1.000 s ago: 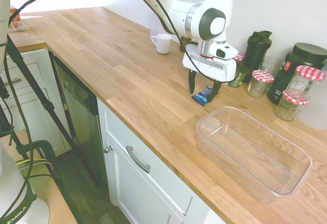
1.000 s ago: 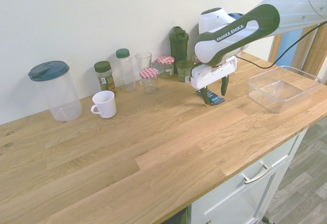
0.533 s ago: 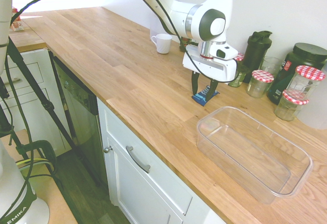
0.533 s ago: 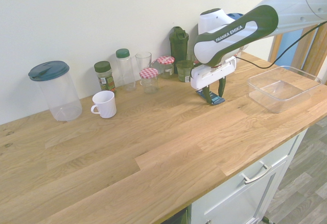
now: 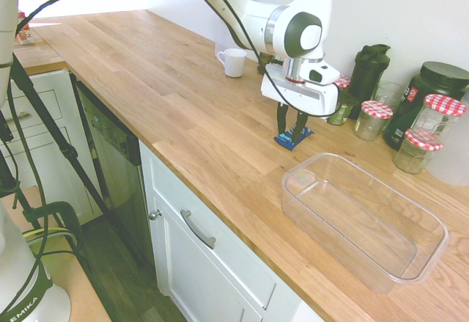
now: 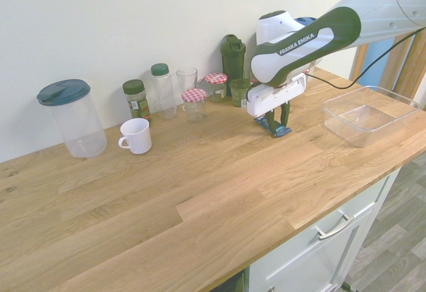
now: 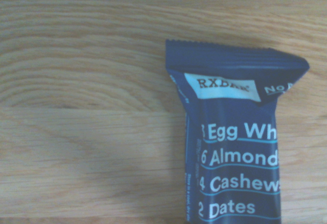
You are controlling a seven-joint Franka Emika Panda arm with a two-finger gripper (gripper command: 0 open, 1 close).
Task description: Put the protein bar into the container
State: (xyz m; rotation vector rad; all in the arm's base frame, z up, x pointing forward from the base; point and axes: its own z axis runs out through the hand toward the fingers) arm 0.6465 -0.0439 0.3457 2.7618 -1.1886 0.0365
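While the big wooden counter (image 5: 146,87) holds everything, the clear box (image 5: 364,221) is a big thing that matters, and it sits near the front edge with nothing in it. Bigger still is the white robot arm (image 5: 293,32), which reaches down beside the box. Its hand (image 5: 291,125) points straight down, and its two fingers look pinched together on the snack bar (image 5: 293,138). Smallest of all, the blue bar is on the wood, a short way from the box and not in it. Up close, the wrist view shows the bar (image 7: 235,147) flat against the wood, with white words on its wrapper.

I think the step now is to get a firm hold and pick the bar up. To do it well, the fingers should squeeze the middle of the bar, not just the crinkly end. Then the hand should go straight up, high enough to clear the wall of the box, before it moves over. A fast sideways pull might let the slippery wrapper slide out.
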